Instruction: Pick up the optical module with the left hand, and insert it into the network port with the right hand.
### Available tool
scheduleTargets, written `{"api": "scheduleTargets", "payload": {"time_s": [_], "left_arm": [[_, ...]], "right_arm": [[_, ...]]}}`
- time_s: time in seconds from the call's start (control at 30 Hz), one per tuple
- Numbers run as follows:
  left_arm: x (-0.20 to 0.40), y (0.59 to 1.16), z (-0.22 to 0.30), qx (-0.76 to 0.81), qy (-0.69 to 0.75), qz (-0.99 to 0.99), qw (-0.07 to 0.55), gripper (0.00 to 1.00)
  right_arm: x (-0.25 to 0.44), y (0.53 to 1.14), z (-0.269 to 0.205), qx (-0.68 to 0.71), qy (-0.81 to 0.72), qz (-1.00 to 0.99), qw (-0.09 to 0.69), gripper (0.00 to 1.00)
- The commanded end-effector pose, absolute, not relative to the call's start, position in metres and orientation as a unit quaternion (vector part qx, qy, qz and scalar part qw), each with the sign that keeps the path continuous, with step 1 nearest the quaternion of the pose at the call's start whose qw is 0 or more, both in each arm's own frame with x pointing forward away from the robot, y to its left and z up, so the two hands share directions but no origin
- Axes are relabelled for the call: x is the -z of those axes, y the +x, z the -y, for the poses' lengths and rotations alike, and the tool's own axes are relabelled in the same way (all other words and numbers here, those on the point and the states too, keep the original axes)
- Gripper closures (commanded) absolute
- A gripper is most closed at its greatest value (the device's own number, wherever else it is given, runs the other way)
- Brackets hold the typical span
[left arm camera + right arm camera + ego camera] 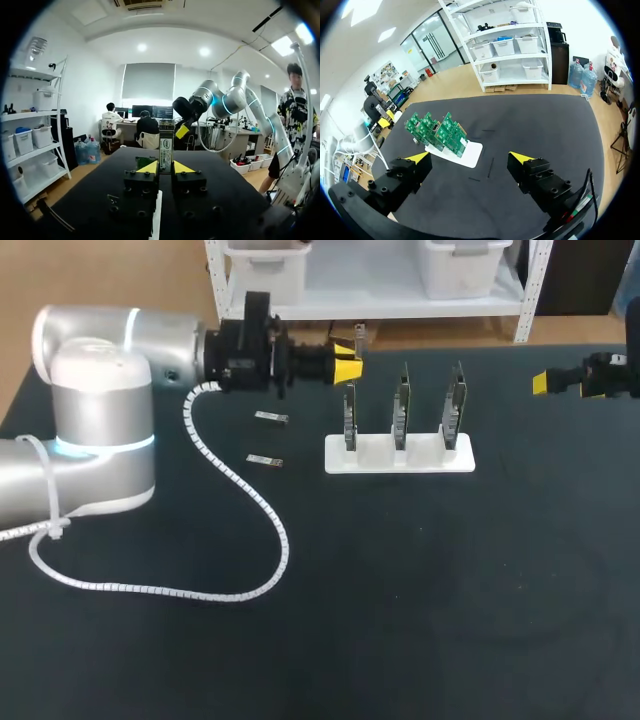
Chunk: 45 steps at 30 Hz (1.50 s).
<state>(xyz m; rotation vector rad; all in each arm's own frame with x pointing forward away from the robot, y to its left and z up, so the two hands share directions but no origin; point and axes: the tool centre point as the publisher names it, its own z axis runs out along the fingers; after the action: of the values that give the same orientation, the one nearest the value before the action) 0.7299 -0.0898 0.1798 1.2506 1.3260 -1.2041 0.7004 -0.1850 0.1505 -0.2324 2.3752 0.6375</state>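
My left gripper (348, 366) hovers just above and behind the leftmost of three upright green boards (400, 405), shut on a slim silver optical module (360, 337) that stands upright between its yellow tips. In the left wrist view the module (165, 146) rises from between the fingers of the left gripper (165, 168), with a green board (145, 162) just beyond. My right gripper (545, 382) hangs open at the far right of the table, well away from the boards. In its own view the right gripper (470, 159) holds nothing, and the boards (437, 131) lie ahead of it.
The boards stand in a white holder (400, 454) in the middle of the black table. Two spare modules (271, 418) (264, 460) lie flat beside the holder, under my left arm. A white spiral cable (250, 500) trails across the table from that arm.
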Motion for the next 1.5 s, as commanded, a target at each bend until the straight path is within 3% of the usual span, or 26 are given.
{"api": "scheduleTargets", "payload": {"time_s": [0.03, 1.4, 1.5], "left_arm": [[-0.18, 0.734, 0.087, 0.493, 0.51, -0.535, 0.459, 1.0], [-0.177, 0.748, 0.084, 0.481, 0.521, -0.538, 0.456, 1.0], [-0.177, 0.748, 0.084, 0.481, 0.521, -0.538, 0.456, 1.0]], "right_arm": [[-0.151, 0.699, 0.185, -0.242, -0.088, -0.908, 0.33, 0.0], [-0.151, 0.699, 0.185, -0.242, -0.088, -0.908, 0.33, 0.0], [-0.162, 0.705, 0.165, -0.26, -0.164, -0.887, 0.344, 0.0]]}}
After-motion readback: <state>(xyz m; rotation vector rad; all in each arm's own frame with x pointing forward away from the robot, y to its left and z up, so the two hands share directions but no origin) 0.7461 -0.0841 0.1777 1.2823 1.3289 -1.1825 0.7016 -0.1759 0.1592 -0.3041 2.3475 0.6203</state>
